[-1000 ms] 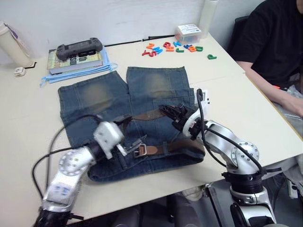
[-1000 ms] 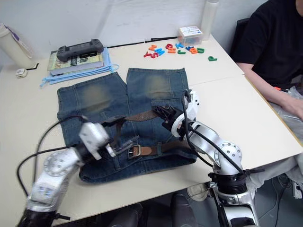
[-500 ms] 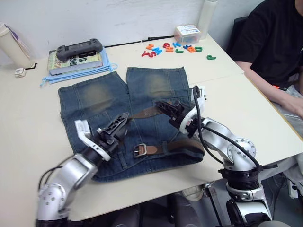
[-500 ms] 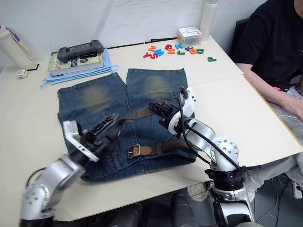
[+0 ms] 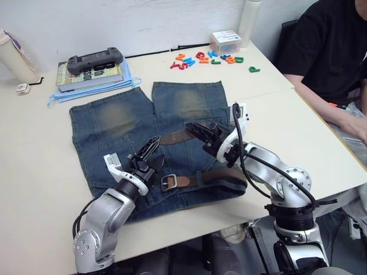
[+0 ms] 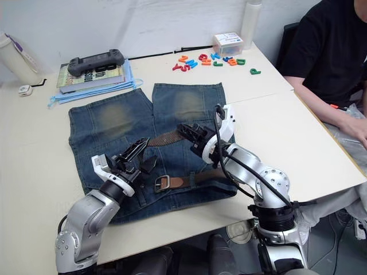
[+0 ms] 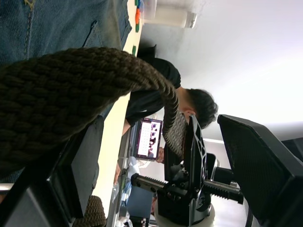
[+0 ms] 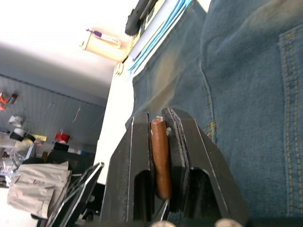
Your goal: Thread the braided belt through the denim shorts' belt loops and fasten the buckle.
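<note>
The denim shorts (image 5: pixel 114 120) lie flat on the table, waistband toward me. The buckle (image 5: pixel 168 182) rests on the waistband with its tan leather piece beside it. From there the dark strap runs right under a belt loop (image 5: pixel 200 179) and curves back over the shorts. My right gripper (image 5: pixel 195 129) hovers over the middle of the shorts, shut on the belt's tan leather end (image 8: pixel 161 156). The braided belt (image 5: pixel 175 137) hangs from it toward my left gripper (image 5: pixel 152 150). That gripper is open, and the braid (image 7: pixel 71 90) drapes across one finger.
A book (image 5: pixel 92 74) with a game controller (image 5: pixel 96 58) on top sits at the back left, over blue sheets. Coloured letters (image 5: pixel 206 58), a small box (image 5: pixel 226 40) and a white bottle (image 5: pixel 250 17) are at the back right. A person (image 5: pixel 332 51) sits at the right edge.
My left arm has turned its gripper forward beside the hanging braid. The right gripper has shifted slightly left and away with the belt end.
</note>
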Motion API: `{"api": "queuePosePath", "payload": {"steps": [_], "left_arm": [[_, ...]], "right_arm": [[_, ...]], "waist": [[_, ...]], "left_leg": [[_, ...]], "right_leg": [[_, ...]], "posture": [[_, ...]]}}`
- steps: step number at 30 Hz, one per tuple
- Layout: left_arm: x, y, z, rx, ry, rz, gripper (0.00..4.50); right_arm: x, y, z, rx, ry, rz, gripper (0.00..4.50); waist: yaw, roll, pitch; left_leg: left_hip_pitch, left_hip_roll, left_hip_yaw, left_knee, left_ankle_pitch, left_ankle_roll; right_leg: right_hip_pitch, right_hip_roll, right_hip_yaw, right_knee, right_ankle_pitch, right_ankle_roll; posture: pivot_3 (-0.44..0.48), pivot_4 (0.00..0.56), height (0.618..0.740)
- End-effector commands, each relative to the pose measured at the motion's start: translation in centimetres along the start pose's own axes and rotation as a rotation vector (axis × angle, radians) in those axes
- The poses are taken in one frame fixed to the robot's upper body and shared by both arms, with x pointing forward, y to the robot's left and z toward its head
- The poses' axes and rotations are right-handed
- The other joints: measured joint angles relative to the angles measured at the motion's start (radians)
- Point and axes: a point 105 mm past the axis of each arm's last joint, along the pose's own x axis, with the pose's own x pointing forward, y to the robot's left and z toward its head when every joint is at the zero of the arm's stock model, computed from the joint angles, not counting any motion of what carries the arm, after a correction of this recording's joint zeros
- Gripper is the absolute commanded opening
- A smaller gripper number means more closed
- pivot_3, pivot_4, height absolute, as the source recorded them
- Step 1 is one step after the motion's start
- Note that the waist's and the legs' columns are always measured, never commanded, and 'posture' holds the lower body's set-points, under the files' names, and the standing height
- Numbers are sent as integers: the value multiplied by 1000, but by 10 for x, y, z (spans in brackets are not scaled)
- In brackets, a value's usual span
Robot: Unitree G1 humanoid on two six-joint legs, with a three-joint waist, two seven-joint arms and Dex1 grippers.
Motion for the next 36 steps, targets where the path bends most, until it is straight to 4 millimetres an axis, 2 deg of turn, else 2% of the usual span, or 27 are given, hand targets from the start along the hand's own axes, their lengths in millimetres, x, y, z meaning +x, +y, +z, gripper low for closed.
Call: {"api": "queuePosePath", "payload": {"steps": [1,7,11,12,13,18,33,34,36], "left_arm": [[1,-14,-8,18,36,-65,4245],[7,-19,-13,12,51,-63,4245],[9,-22,-11,-8,36,-68,3202],[10,-23,-11,-13,32,-68,2634],[10,-23,-11,-17,29,-69,2396],[13,-25,-9,-26,16,-63,72],[12,-33,3,3,-15,-112,24],[11,-33,6,4,-24,-118,0],[9,-34,10,8,-41,-128,0]], "right_arm": [[-2,18,-2,-11,9,77,0],[-2,22,-5,-13,23,92,0],[-2,22,-6,-13,25,93,0],[-3,23,-6,-12,25,93,0],[-3,23,-7,-12,25,93,0],[-3,23,-6,-11,22,93,0],[-3,21,-7,-58,33,74,0],[-4,21,-7,-58,36,77,1006],[-4,23,-7,-67,38,85,1822]], "waist": [[0,0,0],[0,0,0],[0,0,0],[0,0,0],[0,0,0],[1,0,0],[1,0,0],[1,0,0],[1,0,0]], "left_leg": [[0,0,0,0,0,0],[0,0,0,0,0,0],[0,0,0,0,0,0],[0,0,0,0,0,0],[0,0,0,0,0,0],[0,0,0,0,0,0],[0,0,0,-1,0,0],[0,0,0,-1,0,0],[0,0,0,-1,0,0]], "right_leg": [[0,0,0,0,0,0],[0,0,0,0,0,0],[0,0,0,0,0,0],[0,0,0,-1,0,0],[0,0,0,-1,0,0],[0,0,0,-1,0,0],[0,0,0,-1,0,0],[0,0,0,-1,0,0],[0,0,0,-1,0,0]], "posture": [[0,150,730],[0,150,730],[0,150,730],[0,150,730],[0,150,730],[0,150,730],[0,150,730],[0,150,730],[0,150,730]]}}
